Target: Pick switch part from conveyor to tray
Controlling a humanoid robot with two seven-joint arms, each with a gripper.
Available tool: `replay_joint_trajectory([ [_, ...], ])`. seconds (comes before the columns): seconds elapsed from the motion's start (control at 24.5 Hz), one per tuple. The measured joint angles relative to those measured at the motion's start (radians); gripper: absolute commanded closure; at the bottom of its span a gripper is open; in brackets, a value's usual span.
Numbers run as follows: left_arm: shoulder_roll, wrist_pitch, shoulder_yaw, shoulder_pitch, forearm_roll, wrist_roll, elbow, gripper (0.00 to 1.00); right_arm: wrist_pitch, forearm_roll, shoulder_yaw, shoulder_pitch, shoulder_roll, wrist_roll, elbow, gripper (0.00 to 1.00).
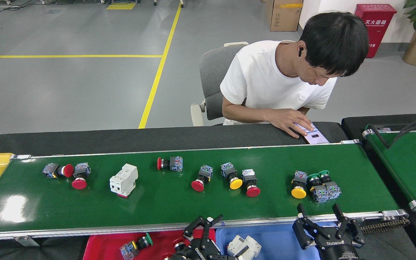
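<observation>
Two grippers move empty, jaws spread, below the conveyor's (179,206) near rail. The yellow-capped switch part (298,185) lies beyond the right gripper (323,221), farther than the left gripper (202,225); cap facing the near rail.

You have bright, even light from overhead; colours read clean and nothing is dim. The belt (179,202) is glossy, and a white glare patch sits on it at the near left, with a smaller glint at the far left corner; parts on it cast only short, soft shadows and faint reflections toward you. The floor (67,90) shows a mild sheen without hard shadows. Focus holds sharp from the parts to the person (284,79); you see no motion blur. The wide lens bends straight lines; the rails bow and the belt splays toward the corners. The right gripper (321,216) is dark, so its detail is thin.
</observation>
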Motion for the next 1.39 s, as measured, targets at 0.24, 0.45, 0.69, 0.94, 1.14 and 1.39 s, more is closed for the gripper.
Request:
replay_joint_trajectory([
  [0.24,0.009,-0.002,0.423,0.096,0.14,0.0,-0.028,0.0,0.173,0.01,0.257,-0.192,0.032,0.059,0.195,0.0],
  [0.45,0.035,-0.005,0.633,0.12,0.144,-0.002,0.019,0.0,0.283,0.002,0.387,-0.302,0.071,0.061,0.389,0.25],
  [0.69,0.086,-0.008,0.632,0.003,0.107,-0.006,0.114,0.0,0.271,-0.001,0.41,-0.321,0.074,0.064,0.426,0.93],
  [0.94,0.11,0.002,0.604,-0.172,0.054,-0.006,0.324,0.0,0.241,-0.029,0.415,-0.329,0.074,0.083,0.429,0.94],
  [1.14,0.153,0.029,0.588,-0.248,0.054,-0.009,0.43,0.0,0.138,-0.037,0.416,-0.248,0.074,0.103,0.237,0.91],
  [1.39,0.167,0.045,0.579,-0.309,0.053,-0.004,0.492,0.24,-0.17,-0.038,0.481,-0.048,0.073,0.127,0.077,0.05],
])
